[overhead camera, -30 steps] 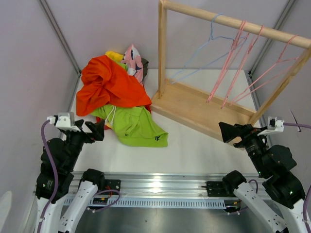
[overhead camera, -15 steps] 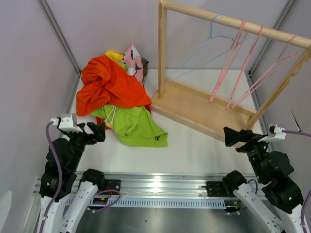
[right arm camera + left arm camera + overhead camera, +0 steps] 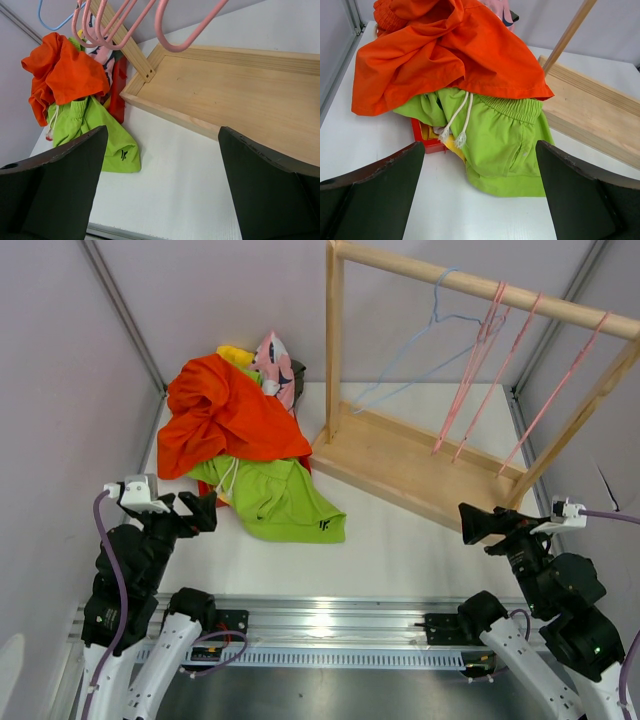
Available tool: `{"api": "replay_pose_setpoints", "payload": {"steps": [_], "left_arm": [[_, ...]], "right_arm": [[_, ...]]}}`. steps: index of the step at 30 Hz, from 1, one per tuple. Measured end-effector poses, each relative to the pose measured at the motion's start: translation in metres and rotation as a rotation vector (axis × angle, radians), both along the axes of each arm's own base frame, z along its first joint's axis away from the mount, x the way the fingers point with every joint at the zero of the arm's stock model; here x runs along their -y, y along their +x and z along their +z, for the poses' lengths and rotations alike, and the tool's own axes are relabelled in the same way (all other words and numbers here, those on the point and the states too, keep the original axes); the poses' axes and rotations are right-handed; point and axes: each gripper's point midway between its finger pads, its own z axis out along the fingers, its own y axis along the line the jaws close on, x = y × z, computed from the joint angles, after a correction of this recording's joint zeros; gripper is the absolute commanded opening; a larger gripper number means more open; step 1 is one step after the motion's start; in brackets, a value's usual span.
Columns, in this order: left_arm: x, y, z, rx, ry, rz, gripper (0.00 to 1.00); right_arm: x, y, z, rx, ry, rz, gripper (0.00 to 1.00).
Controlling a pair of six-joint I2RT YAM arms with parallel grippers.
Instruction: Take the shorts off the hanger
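The shorts lie in a heap at the table's back left. Orange shorts (image 3: pixel 225 415) are on top, and lime green shorts (image 3: pixel 278 498) with a white drawstring (image 3: pixel 459 120) spread out toward the front. Pink patterned shorts (image 3: pixel 276 365) and yellow shorts (image 3: pixel 234 354) peek out behind. A blue hanger (image 3: pixel 425 335) and four pink hangers (image 3: pixel 490 370) hang bare on the wooden rack's rail (image 3: pixel 480 285). My left gripper (image 3: pixel 205 512) is open just short of the green shorts (image 3: pixel 505 145), with nothing between its fingers. My right gripper (image 3: pixel 478 525) is open in front of the rack's base (image 3: pixel 225 90).
The wooden rack (image 3: pixel 400 465) stands diagonally across the back right, its upright post (image 3: pixel 334 340) beside the heap. A red box (image 3: pixel 427 139) sticks out from under the green shorts. Grey walls close in on both sides. A metal rail (image 3: pixel 320 625) runs along the near edge.
Both grippers sank slightly, then held still. The pink hangers are swinging on the rail. The heap of shorts has not moved.
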Motion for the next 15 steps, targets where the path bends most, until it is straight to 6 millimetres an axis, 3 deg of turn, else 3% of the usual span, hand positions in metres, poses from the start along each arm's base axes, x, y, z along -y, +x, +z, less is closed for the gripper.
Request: {"api": "replay_pose_setpoints", "payload": {"steps": [15], "left_arm": [[0.0023, 0.0041, -0.0041, -0.024, 0.005, -0.007, 0.99]], "right_arm": [[-0.0041, -0.0033, 0.0005, 0.024, -0.008, 0.033, 1.00]]}}
